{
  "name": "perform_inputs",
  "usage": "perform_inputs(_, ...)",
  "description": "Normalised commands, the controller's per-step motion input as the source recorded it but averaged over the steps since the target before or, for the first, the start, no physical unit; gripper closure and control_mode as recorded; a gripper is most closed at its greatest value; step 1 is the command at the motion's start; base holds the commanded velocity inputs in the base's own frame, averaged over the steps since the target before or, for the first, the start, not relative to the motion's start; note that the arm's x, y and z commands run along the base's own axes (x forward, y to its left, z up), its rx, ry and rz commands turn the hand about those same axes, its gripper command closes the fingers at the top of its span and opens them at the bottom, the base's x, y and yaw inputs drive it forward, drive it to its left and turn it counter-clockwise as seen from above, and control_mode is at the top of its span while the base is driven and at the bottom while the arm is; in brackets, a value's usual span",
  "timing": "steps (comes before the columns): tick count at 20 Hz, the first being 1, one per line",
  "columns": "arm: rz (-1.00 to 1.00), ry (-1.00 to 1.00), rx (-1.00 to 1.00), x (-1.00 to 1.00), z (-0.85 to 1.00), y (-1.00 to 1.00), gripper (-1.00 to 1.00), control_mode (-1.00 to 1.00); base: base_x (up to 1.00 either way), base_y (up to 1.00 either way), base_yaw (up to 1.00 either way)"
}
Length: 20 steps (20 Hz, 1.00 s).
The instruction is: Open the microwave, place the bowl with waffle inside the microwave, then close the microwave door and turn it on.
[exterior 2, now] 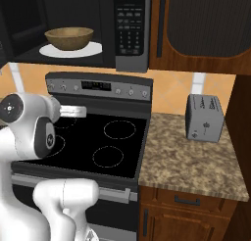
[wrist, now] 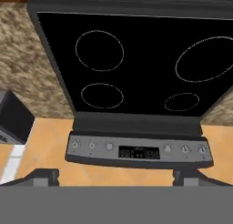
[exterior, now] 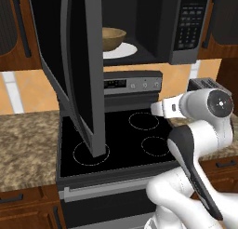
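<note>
The white round plate [exterior 2: 90, 51] lies on the floor of the microwave [exterior: 153, 28] cavity, and the bowl [exterior 2: 69, 38] sits directly on it — upright, hollow upward, the plate's rim showing all round its base.

Below the microwave, the black-topped stove [exterior 2: 98, 137] carries four ring-marked burners and nothing on the glass.

To the right of the stove runs a speckled stone counter [exterior 2: 196, 161] — a small grey toaster [exterior 2: 204, 117] stands on it, near the back wall and well apart from the stove's edge. Another stretch of counter [exterior: 25, 139] adjoins the stove's left side.
</note>
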Motion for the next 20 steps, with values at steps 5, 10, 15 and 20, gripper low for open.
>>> perform_inputs(5,0.12,0.2,-0.31,-0.08,-0.22,0.29,-1.0,-1.0,0.0,0.0,0.0)
perform_inputs(10,0.13,0.07,-0.15,-0.18,-0.06,0.3,1.0,-1.0,0.0,0.0,0.0)
perform_inputs(15,0.06,0.0,-0.26,0.0,-0.51,0.55,1.0,-1.0,0.0,0.0,0.0)
perform_inputs(20,0.0,-0.03,-0.6,-0.08,-0.41,0.95,1.0,-1.0,0.0,0.0,0.0)
